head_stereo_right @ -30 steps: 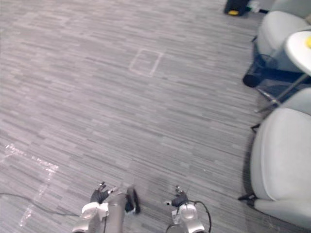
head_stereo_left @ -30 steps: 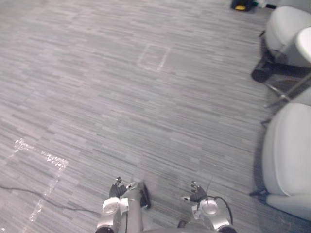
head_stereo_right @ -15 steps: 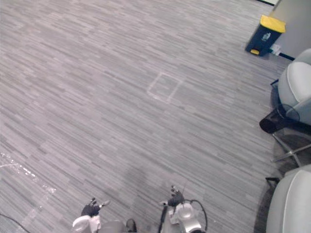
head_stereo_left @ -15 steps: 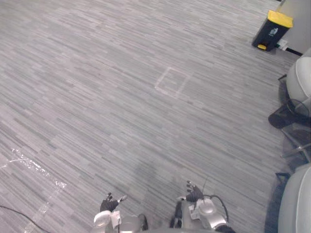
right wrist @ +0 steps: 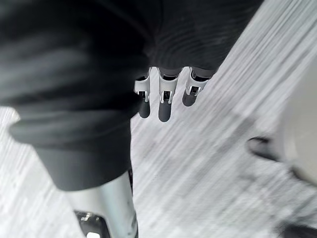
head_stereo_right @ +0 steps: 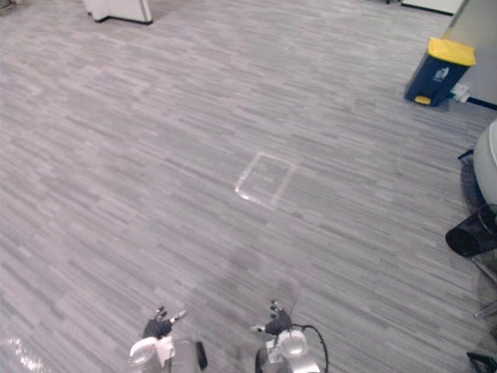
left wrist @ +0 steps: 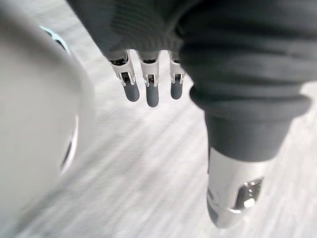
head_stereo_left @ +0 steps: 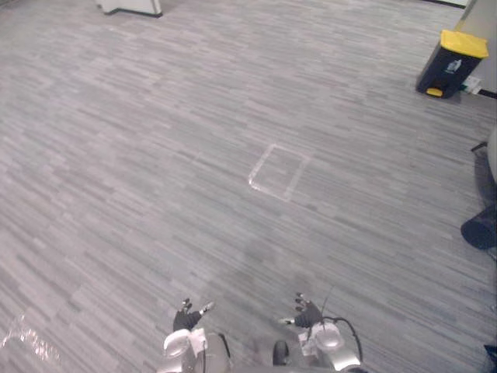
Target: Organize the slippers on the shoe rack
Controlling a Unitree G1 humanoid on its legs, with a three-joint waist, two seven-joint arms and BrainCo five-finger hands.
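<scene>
I have grey striped floor (head_stereo_left: 155,155) ahead of me, and from these views I cannot tell where the slippers or the rack are.

On the floor a pale tape square (head_stereo_left: 279,172) sits near the middle. A dark bin (head_stereo_left: 452,64) with a yellow lid stands at the far right. A white base (head_stereo_left: 130,6) of something stands at the far left edge. At the right edge there is a dark round thing (head_stereo_right: 468,238), with the pale curve of a chair (head_stereo_right: 488,167) just above it. A shiny patch of tape (head_stereo_left: 23,342) lies at the near left corner.

Both hands hang low at the near edge, side by side and well apart. The left hand (head_stereo_left: 186,318) has its dark-tipped fingers (left wrist: 152,91) straight and close together in a row, pointing down at the floor. Its thumb (left wrist: 233,198) stands well off to one side, so the hand is spread wide over bare floor.

The right hand (head_stereo_left: 308,315) mirrors it. Its fingers (right wrist: 165,104) are straight in a row and the thumb (right wrist: 104,218) is held apart, again wide over the floor.
</scene>
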